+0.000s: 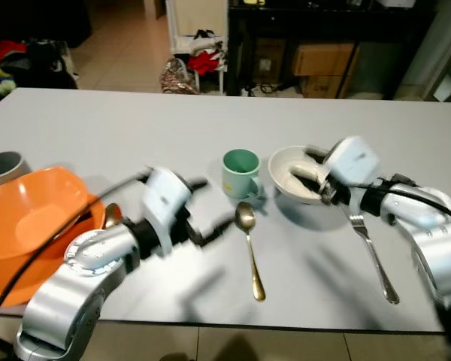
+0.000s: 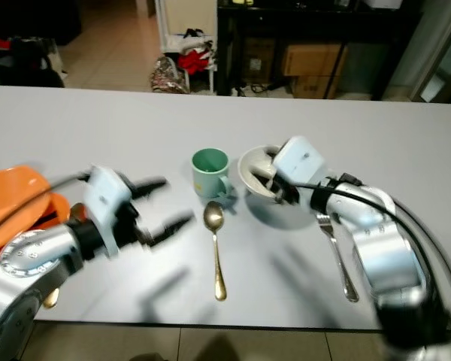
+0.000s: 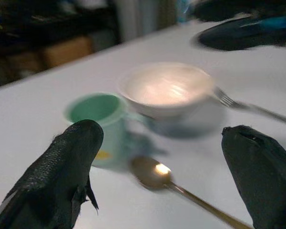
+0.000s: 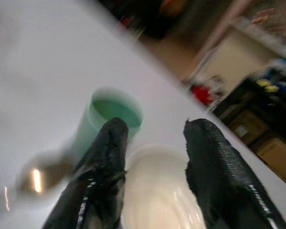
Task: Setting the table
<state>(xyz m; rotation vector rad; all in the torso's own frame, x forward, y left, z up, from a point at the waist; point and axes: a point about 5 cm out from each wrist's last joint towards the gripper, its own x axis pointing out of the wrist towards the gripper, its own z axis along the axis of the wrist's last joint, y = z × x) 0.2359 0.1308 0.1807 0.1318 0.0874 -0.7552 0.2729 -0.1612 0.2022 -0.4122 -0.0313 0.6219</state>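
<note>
While your right gripper (image 2: pixel 274 184) hangs half open over the white bowl (image 1: pixel 297 174), just right of the green mug (image 1: pixel 240 172), your left gripper (image 2: pixel 165 203) gapes wide. The spoon (image 1: pixel 249 248) lies just below the mug, handle pointing toward you, nearer your left gripper.

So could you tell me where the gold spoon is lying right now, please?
The gold spoon lies on the white table near its front edge, its bowl just in front of the green mug, with the fork further to the robot's right.
</note>
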